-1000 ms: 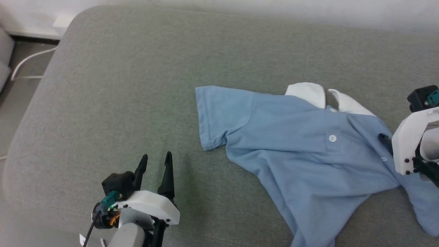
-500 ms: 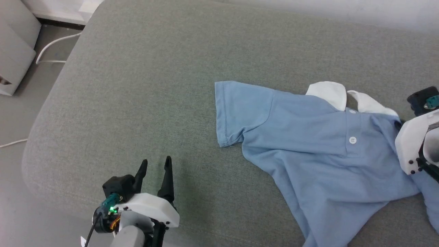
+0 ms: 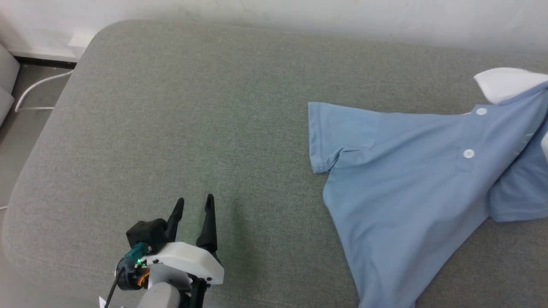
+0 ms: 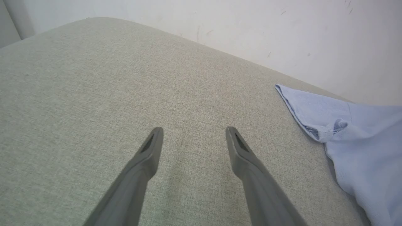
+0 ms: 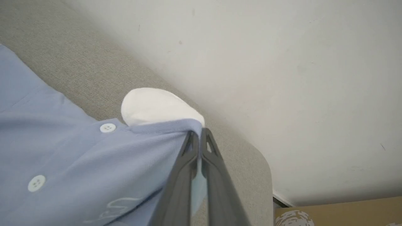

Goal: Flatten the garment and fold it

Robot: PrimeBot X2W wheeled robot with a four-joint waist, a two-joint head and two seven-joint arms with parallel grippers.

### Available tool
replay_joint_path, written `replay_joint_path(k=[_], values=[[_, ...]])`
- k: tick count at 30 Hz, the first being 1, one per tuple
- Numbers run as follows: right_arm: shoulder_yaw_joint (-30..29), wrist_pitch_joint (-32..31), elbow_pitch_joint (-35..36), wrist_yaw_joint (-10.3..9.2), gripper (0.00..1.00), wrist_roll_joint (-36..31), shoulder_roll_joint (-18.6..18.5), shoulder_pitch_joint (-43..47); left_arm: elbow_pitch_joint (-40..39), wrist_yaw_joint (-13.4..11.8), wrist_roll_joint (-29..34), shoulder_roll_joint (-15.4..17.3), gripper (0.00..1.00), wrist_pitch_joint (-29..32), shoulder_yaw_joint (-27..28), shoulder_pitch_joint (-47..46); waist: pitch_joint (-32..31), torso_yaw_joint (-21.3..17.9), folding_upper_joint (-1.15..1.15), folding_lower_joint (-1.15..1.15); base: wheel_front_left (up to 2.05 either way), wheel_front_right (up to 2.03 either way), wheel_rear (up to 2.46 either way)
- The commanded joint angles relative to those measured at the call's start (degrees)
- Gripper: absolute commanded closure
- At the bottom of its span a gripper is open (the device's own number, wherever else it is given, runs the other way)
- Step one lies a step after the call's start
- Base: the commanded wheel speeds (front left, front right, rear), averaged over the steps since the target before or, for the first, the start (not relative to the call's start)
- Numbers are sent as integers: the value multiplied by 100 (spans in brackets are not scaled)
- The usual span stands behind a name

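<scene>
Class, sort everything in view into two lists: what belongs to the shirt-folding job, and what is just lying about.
Belongs to the job:
polo shirt
right gripper, shut on the shirt's cloth
left gripper, open
grey cushion under the shirt

Just lying about:
white cable on the floor
cardboard box

Left gripper (image 3: 195,199) has a white shell — long dark fingers (image 3: 208,222)

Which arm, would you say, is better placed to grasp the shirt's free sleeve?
Left, probably: the left gripper is open, empty, nearer the sleeve; the right gripper is shut on the garment by its collar.
</scene>
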State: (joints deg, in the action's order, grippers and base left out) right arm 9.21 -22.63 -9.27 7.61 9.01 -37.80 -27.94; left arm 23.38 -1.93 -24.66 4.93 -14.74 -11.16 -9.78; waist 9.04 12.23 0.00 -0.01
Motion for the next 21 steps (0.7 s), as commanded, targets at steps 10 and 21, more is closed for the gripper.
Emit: replay_joint_path(k=[10, 21], values=[[868, 832, -1683, -12, 85, -1457, -424, -1002, -80, 109, 86, -144, 0, -26, -108, -275, 744, 544, 0, 1, 0, 0, 0], [1027, 1904, -3042, -12, 0, -1011, 537, -1343, -41, 179, 155, -108, 0, -26, -51, -279, 349, -18, 0, 1, 0, 0, 0]])
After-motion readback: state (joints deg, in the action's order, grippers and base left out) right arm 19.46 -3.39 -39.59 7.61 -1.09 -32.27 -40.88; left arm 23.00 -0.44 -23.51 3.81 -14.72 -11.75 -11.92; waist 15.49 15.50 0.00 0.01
